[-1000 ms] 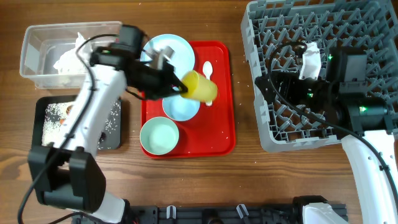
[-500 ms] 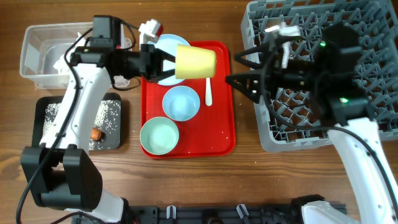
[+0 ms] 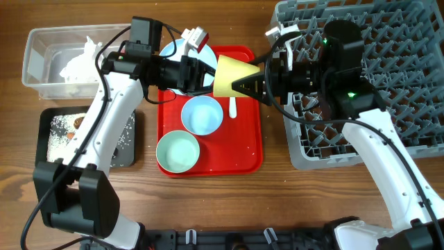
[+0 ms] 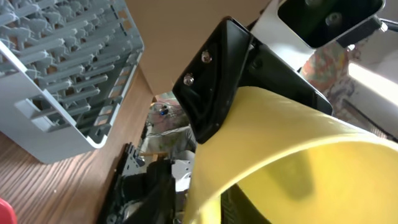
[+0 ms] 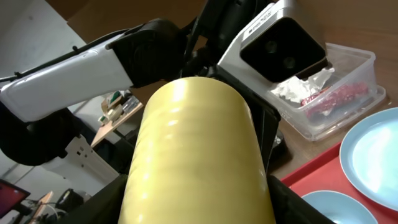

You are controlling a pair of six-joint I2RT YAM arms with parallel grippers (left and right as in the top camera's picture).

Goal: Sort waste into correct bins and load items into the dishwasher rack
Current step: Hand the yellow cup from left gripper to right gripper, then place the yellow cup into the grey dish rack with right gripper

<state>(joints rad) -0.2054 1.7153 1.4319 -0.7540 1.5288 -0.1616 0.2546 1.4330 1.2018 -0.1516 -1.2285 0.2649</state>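
Note:
The small yellow cup [image 3: 225, 73] hangs above the red tray between both arms. My left gripper [image 3: 207, 75] is opening at its rim, as the left wrist view [image 4: 249, 205] shows, with the cup [image 4: 298, 143] filling that frame. My right gripper [image 3: 247, 85] closes on the cup's sides; its fingers [image 5: 196, 193] press both flanks of the cup [image 5: 193, 143]. The pale-blue plate [image 3: 177, 53], light-blue bowl [image 3: 202, 114], pale-green bowl [image 3: 177, 151] and white spoon [image 3: 233, 108] lie on the tray. The dishwasher rack [image 3: 395, 35] stands at the right.
The red tray [image 3: 251, 142] sits in the middle. The clear tub [image 3: 38, 66] holds the tissue [image 3: 80, 59] and a red wrapper [image 5: 336, 96]. The black tray [image 3: 50, 149] holds rice grains and a brown lump [image 3: 76, 121].
My right gripper has moved left from the rack and closed around the yellow cup. My left arm has carried the cup a little to the right and is now letting go of it.

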